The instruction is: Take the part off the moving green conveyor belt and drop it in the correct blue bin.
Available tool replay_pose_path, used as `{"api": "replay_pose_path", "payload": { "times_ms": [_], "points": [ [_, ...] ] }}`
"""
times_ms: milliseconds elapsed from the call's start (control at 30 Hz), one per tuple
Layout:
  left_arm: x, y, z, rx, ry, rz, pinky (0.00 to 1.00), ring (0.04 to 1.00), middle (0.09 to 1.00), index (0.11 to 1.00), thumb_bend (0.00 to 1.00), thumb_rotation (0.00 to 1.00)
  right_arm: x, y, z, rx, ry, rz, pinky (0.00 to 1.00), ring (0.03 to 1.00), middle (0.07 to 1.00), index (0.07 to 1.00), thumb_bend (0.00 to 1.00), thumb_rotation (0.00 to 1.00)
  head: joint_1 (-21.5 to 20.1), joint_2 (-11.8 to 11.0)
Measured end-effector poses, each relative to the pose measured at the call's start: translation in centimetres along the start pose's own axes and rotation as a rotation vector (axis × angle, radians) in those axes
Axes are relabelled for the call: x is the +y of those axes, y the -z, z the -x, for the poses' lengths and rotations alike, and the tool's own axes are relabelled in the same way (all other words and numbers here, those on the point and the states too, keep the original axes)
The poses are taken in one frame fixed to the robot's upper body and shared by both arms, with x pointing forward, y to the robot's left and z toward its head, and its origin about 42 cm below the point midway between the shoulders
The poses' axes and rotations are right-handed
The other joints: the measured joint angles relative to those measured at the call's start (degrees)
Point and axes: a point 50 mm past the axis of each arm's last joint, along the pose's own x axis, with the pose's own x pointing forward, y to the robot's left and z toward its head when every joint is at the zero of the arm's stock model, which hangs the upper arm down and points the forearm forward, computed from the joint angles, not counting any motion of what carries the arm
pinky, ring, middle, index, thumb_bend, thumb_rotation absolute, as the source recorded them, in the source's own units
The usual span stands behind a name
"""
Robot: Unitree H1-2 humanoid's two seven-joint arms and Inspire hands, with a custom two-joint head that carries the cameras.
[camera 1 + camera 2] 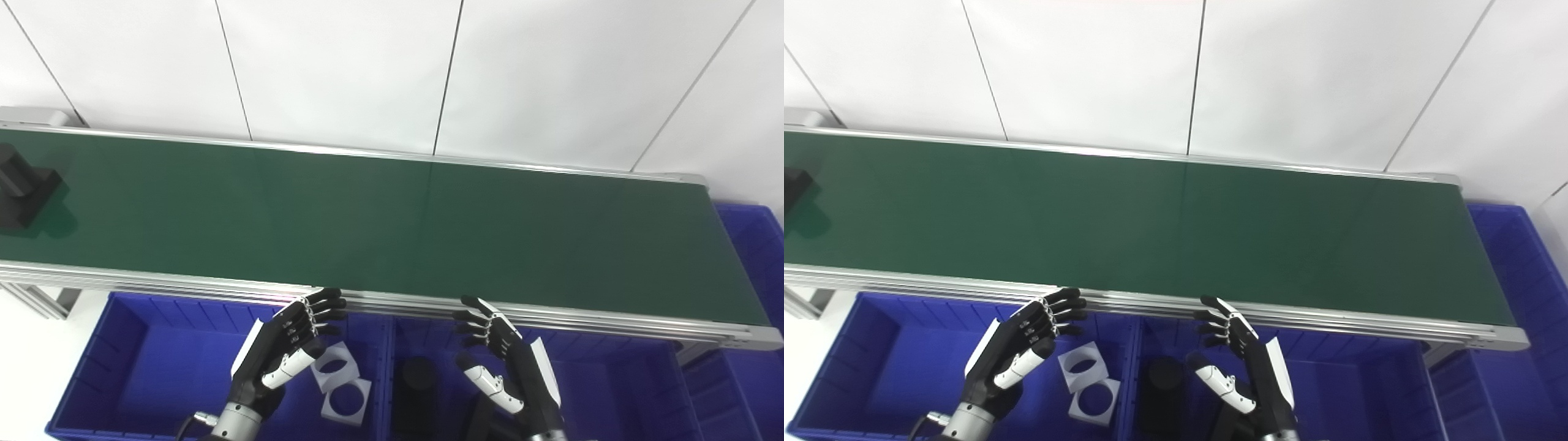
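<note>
A black part (pixel 21 187), a cylinder on a square base, rides at the far left end of the green conveyor belt (pixel 380 220); in the right eye view only its corner (pixel 793 184) shows. My left hand (pixel 288 343) hovers open over the left blue bin (pixel 128 361), fingers spread, just short of the belt's near rail. Over the middle blue bin (pixel 600 380) my right hand (pixel 499 355) is held open the same way. Neither hand holds anything, and both are far to the right of the part.
Two white square pieces with round holes (pixel 340 383) lie in the left bin. A black cylinder part (pixel 419 383) stands in the middle bin. Another blue bin (pixel 756 257) sits past the belt's right end. A white panelled wall runs behind.
</note>
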Motion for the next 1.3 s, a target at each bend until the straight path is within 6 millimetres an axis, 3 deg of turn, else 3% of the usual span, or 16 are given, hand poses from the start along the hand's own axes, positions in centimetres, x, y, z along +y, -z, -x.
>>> {"api": "replay_pose_path", "payload": {
  "times_ms": [1100, 1300],
  "points": [
    [0.13, 0.15, -0.13, 0.004, -0.001, 0.000, 0.65, 0.727, 0.751, 0.763, 0.91, 0.60, 0.12, 0.02, -0.21, -0.001, 0.000, -0.003, 0.61, 0.691, 0.755, 0.833, 0.58, 0.63, -0.1, 0.1],
    [0.14, 0.42, -0.10, 0.005, -0.002, -0.001, 0.63, 0.720, 0.743, 0.753, 0.92, 0.60, 0.11, 0.14, -0.18, 0.003, -0.001, -0.002, 0.60, 0.691, 0.758, 0.835, 0.57, 0.62, 1.3, -1.2]
  ]
}}
